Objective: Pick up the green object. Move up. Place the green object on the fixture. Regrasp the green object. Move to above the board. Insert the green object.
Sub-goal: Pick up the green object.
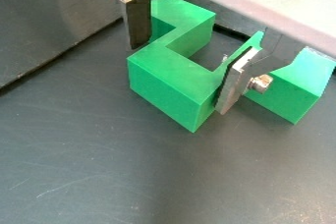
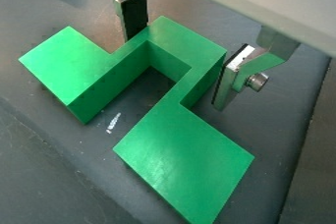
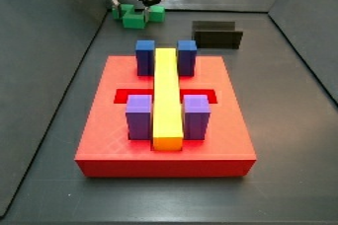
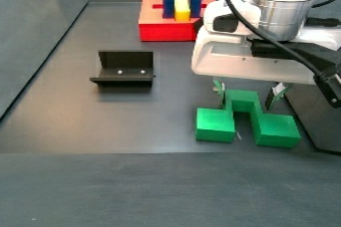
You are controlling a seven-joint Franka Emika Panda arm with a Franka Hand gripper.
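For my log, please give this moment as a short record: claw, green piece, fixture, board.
claw: low over the green piece, open, fingers on either side of its middle part, not yet closed on it
green piece: lying on the floor, not lifted
fixture: empty
board: red, with a yellow bar and blue and purple blocks

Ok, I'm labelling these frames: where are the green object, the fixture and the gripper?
Green object [image 4: 213,123]: side view, on its near left block.
Fixture [image 4: 123,67]: side view, on its inner back wall.
Gripper [image 2: 182,49]: wrist view, midway between the fingertips, which straddle the green object's middle.
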